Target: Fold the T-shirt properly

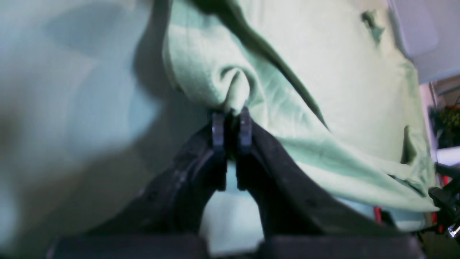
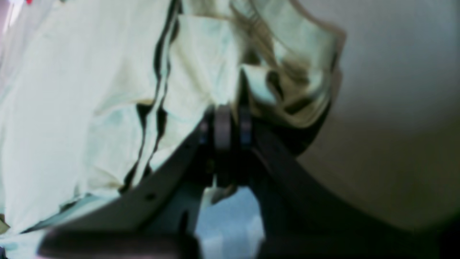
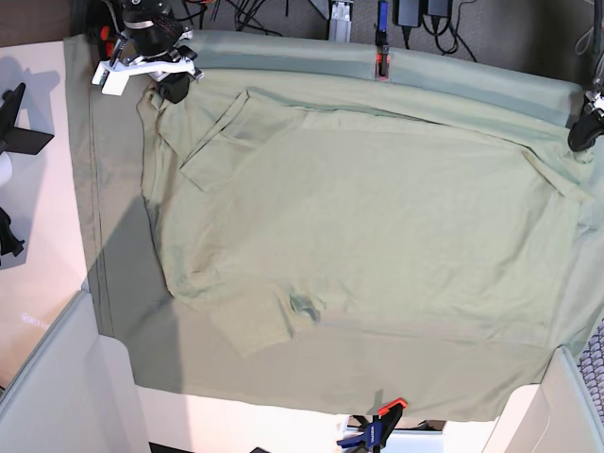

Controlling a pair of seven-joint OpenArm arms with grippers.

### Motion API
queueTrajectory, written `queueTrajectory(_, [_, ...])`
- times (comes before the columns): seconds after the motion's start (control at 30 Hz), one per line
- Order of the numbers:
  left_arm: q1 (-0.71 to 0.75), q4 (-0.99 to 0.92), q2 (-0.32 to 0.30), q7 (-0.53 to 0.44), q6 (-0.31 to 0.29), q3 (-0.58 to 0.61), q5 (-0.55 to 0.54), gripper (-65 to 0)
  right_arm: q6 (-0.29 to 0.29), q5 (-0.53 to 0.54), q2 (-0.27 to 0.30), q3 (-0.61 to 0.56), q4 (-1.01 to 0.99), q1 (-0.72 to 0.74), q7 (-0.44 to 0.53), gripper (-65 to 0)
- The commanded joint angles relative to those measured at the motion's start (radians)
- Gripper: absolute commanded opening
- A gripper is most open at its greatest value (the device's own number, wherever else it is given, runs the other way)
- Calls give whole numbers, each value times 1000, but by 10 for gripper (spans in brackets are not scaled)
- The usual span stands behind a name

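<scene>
In the left wrist view, the left gripper [image 1: 231, 115] has its two dark fingers drawn close together on a bunched pinch of the T-shirt [image 1: 323, 90], whose pale green cloth rises from the fingertips in a rounded fold. The rest of the garment spreads away to the right with a long dark crease running across it. To the left the picture is blurred pale cloth.

In the right wrist view, the right gripper [image 2: 231, 118] is likewise closed on the T-shirt [image 2: 90, 90], with a crumpled wad of fabric gathered just above the fingertips. Creased cloth hangs off to the left; to the right is a blurred, plain surface.

In the base view, the T-shirt [image 3: 377, 236] lies spread across a larger green sheet [image 3: 123, 189] covering the table. The right gripper [image 3: 173, 87] sits at the garment's upper-left corner, the left gripper [image 3: 583, 134] at its upper-right corner by the frame edge. A folded flap with a sleeve lies near the upper left. Clamps [image 3: 377, 429] hold the sheet's near edge.
</scene>
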Motion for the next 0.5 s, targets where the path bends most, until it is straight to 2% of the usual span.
queueTrajectory(0.0, [21,15,-18,-24,-11,-11,-20,-650,1,5,6,14,23,-11,22,-650])
queueTrajectory(0.17, [67,15,10,-32,-11,-31,-21,-650,27,6,7,68,24,-26,18,-650])
queueTrajectory(0.3, [67,15,15,-39,-11,-32,-20,-650,27,6,35,79,24,-33,14,-650])
queueTrajectory(0.47, [68,15,20,-59,-11,-32,14,-650,26,-79,36,79,22,-35,15,-650])
